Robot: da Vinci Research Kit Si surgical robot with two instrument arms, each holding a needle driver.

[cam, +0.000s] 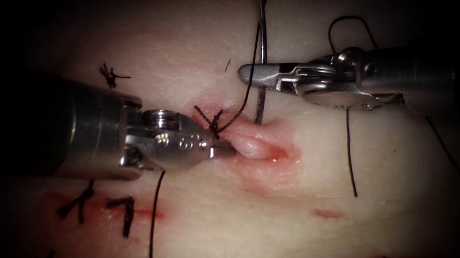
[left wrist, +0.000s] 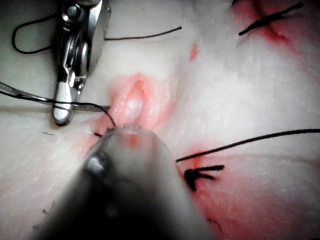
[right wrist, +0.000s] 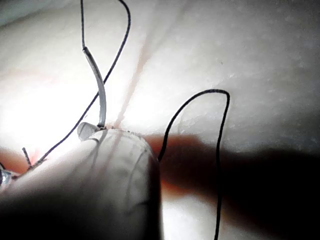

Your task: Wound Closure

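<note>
Steel of my right tool [cam: 248, 73] is clamped on the needle [cam: 261, 98], jaws together across its shaft partway along the curve. That needle stands nearly upright in the endoscope view, its long axis running far to near, its lower end meeting the tissue [cam: 236, 230] just beyond the cut [cam: 257, 146]. I think the tip is entering the tissue there, though I cannot be sure how deep it sits. In my right wrist view the needle [right wrist: 98, 82] rises from my jaws with the thread [right wrist: 120, 40] arching off its far end.

My left tool [cam: 226, 150] comes in from the left, its tip pressed against the raised pink lip of the cut. Whether those jaws pinch the tissue or just rest on it, I cannot tell. In the left wrist view the swollen cut [left wrist: 132, 102] lies directly beyond my left tool [left wrist: 127, 130].

Thread [cam: 246, 85] runs from a tied stitch [cam: 213, 122] at the cut's left end up and far along the needle. So the needle lies on the far side of the cut, my right tool nearer it, while the left tool faces it across the lip. Red fluid [cam: 279, 153] pools at the cut's right end.
</note>
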